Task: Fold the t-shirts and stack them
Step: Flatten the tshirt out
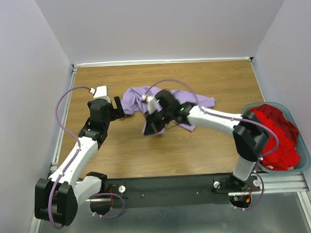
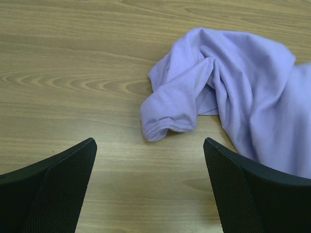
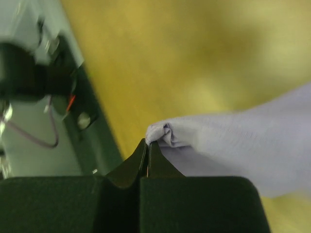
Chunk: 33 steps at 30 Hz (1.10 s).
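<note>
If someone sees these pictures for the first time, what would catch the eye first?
The bright red t-shirt heaped in the grey basket at the right edge of the table stands out most. Next comes the lavender t-shirt crumpled mid-table, a fold of it pinched in the shut right tool, while the left tool gapes open beside it.

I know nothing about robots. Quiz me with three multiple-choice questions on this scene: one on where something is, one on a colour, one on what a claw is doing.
1. Where is the lavender shirt?
A on the table
B on a shelf
C on the floor

2. The basket holds:
A a red shirt
B a green shirt
C a white shirt

3. The right gripper is:
A wide open
B shut on the lavender shirt
C out of view

Answers:
1 A: it sprawls on the wood.
2 A: red cloth fills the basket.
3 B: its jaws pinch a lavender fold.
</note>
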Available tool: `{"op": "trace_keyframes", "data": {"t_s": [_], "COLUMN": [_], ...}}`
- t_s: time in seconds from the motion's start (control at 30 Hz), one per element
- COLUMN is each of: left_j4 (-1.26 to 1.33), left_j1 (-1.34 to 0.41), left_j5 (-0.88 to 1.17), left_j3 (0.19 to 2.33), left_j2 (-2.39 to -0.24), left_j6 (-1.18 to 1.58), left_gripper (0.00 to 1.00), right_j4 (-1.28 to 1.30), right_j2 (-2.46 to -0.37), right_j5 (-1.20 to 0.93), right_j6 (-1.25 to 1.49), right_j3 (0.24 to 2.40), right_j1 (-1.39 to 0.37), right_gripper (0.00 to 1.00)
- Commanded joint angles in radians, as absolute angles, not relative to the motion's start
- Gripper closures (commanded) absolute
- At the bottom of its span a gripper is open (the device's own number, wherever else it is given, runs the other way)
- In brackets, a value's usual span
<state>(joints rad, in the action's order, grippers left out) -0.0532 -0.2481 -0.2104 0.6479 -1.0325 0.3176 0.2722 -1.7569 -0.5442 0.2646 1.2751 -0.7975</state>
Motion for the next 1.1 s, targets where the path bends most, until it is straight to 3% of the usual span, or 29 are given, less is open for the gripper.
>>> {"op": "trace_keyframes", "data": {"t_s": [0.0, 0.07, 0.17, 0.2, 0.33, 0.57, 0.73, 1.07], "left_j4": [-0.06, -0.063, -0.064, -0.064, -0.058, -0.054, -0.06, -0.046], "left_j1": [-0.235, -0.232, -0.23, -0.23, -0.229, -0.23, -0.241, -0.364], "left_j5": [-0.255, -0.262, -0.265, -0.264, -0.252, -0.131, -0.066, -0.098], "left_j3": [0.675, 0.673, 0.67, 0.669, 0.666, 0.664, 0.675, 0.683], "left_j2": [-1.026, -1.02, -1.011, -1.009, -1.009, -1.074, -1.159, -1.293], "left_j6": [0.334, 0.339, 0.339, 0.341, 0.334, 0.368, 0.462, 0.554], "left_gripper": [0.02, 0.02, 0.02, 0.02, 0.02, 0.02, 0.05, 0.05], "right_j4": [0.265, 0.267, 0.27, 0.276, 0.311, 0.314, 0.313, 0.293], "right_j2": [-1.822, -1.859, -1.821, -1.8, -1.683, -1.545, -1.554, -1.618], "right_j5": [-0.509, -0.512, -0.446, -0.405, -0.263, -0.18, -0.222, -0.232], "right_j6": [0.337, 0.348, 0.344, 0.339, 0.311, 0.373, 0.365, 0.339], "right_j3": [1.299, 1.331, 1.328, 1.313, 1.244, 1.052, 1.009, 0.999], "right_j1": [-0.951, -0.986, -0.988, -0.985, -0.913, -0.507, -0.342, -0.333], "right_gripper": [0.99, 0.96, 0.84, 0.72, 0.54, 0.55, 0.58, 0.58]}}
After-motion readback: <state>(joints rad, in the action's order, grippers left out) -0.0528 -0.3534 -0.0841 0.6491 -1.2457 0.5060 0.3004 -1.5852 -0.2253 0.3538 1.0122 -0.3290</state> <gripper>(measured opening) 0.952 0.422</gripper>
